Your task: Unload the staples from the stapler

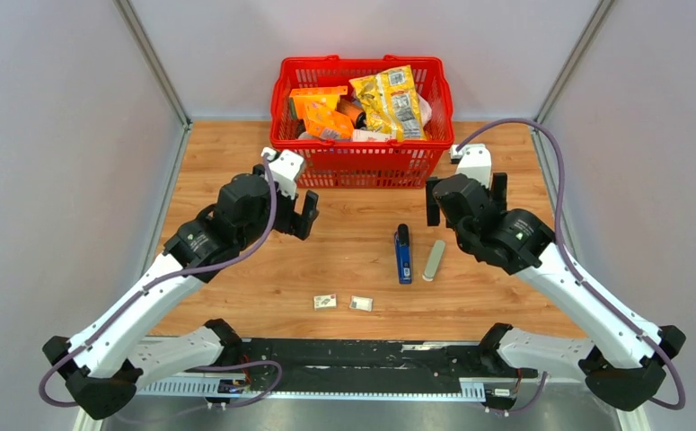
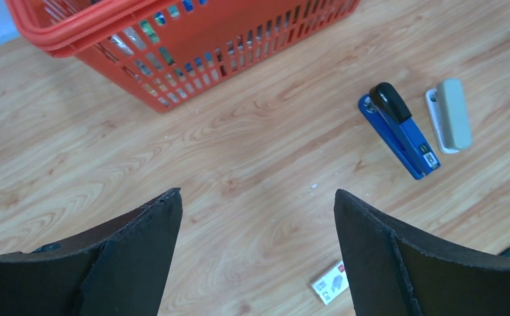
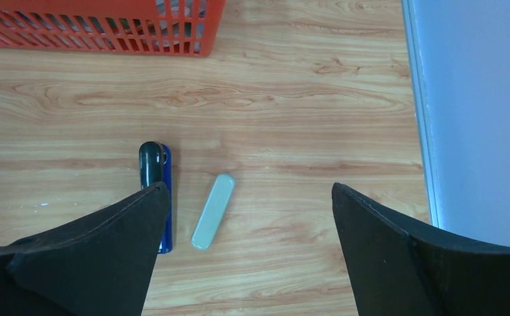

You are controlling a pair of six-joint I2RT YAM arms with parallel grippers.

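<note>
Top external view: the stapler [image 1: 402,255] lies flat on the wooden tabletop [image 1: 344,260], roughly midway between the two arms and a little closer to the right one. Its length runs near to far, with the black end toward the far side. Just to its right, not touching, lies a grey oblong piece [image 1: 434,259], slightly tilted. Nearer than both and to the left sit two small white tags [image 1: 325,302], side by side with a gap between them. At the far edge stands a red basket [image 1: 362,171] holding orange and yellow packets [image 1: 389,101].

Neither arm touches anything. The left pincer [image 2: 258,196] hovers above bare wood with its jaws spread wide and nothing between them; in its wrist view the stapler is off to the far right. The right pincer [image 3: 249,186] is equally wide and empty, hanging just right of the stapler; in its wrist view one dark finger [image 3: 107,250] hides the stapler's near end.
</note>
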